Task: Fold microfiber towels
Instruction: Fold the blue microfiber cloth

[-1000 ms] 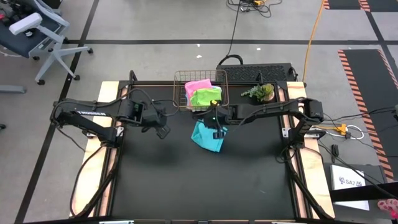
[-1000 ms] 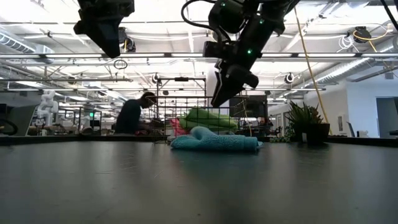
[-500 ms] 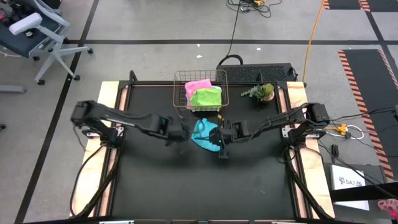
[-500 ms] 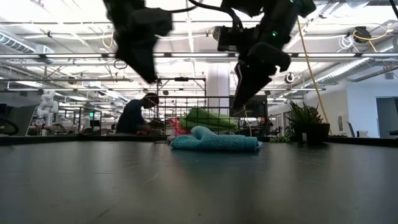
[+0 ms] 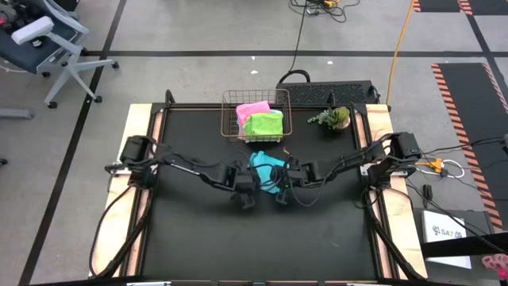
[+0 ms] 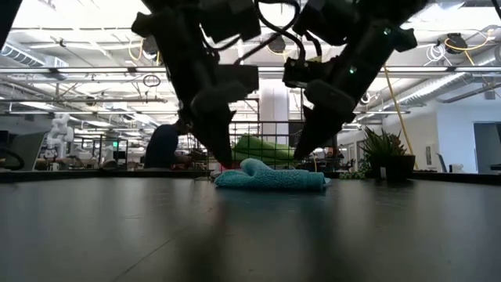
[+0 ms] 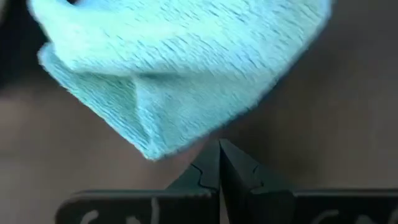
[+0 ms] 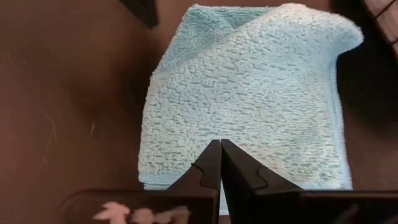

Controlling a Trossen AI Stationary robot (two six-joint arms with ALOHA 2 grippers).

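High view: cyan towel (image 5: 268,171) btwn end effectors.

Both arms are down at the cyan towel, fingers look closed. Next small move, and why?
Probably open both sets of fingers before pinching. The left gripper points at a corner of the cyan towel with its fingers shut together and empty; the right gripper hangs over the towel's near edge, fingers also shut. Neither holds cloth, so no fold can start.

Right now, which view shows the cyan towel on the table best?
Right wrist view: the cyan towel fills it, folds clear. Left wrist shows one corner. High view: arms partly cover it. Low view shows it edge-on.
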